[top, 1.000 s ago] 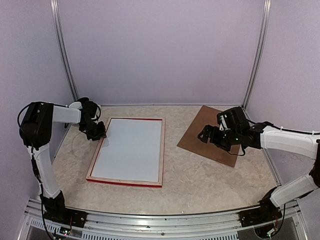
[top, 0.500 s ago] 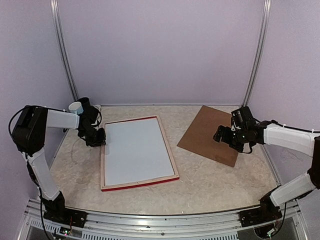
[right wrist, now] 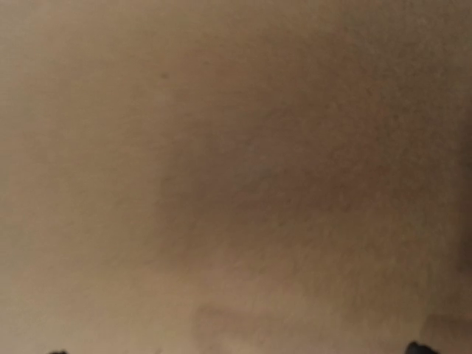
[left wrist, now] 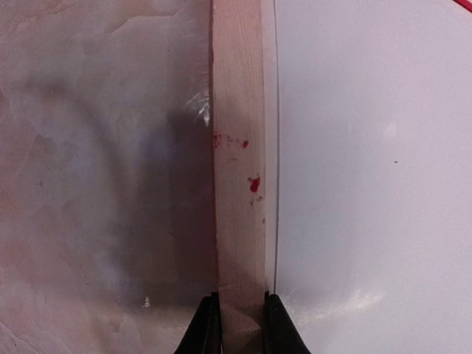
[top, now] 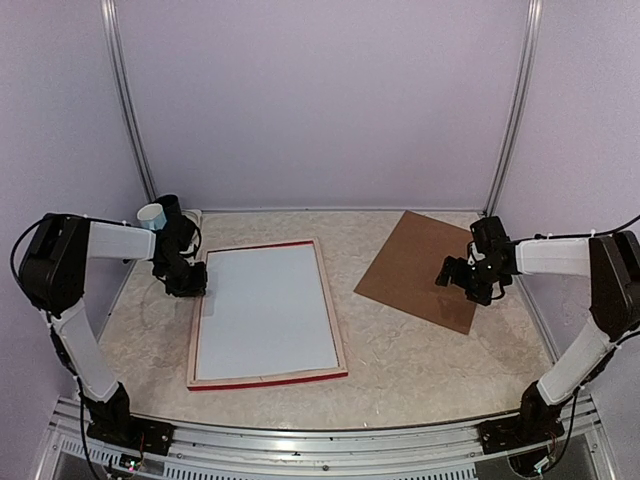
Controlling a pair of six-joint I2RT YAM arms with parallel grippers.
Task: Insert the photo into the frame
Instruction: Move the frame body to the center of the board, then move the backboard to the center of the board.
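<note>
The frame (top: pixel 195 335) lies flat on the table left of centre, pale wood rails up, a red edge along its near side. A white sheet (top: pixel 265 310) fills its opening; the sunset photo is not visible in any view. My left gripper (top: pixel 190 283) is shut on the frame's left rail near the far corner. In the left wrist view the rail (left wrist: pixel 237 184) runs up between my gripper's (left wrist: pixel 240 324) black fingers, with the white sheet (left wrist: pixel 369 184) to the right. My right gripper (top: pixel 455 280) is open, close above the brown backing board (top: pixel 410 265), which fills the right wrist view (right wrist: pixel 236 177).
The marbled tabletop (top: pixel 400 360) is walled by pale panels at the back and sides, with metal posts at the back left (top: pixel 125 100) and back right (top: pixel 515 100). The backing board lies at the right, a gap apart from the frame.
The frame has swung on the table, its near end going right and then partly back. My right gripper has moved right across the backing board. My left gripper has closed on the rail.
</note>
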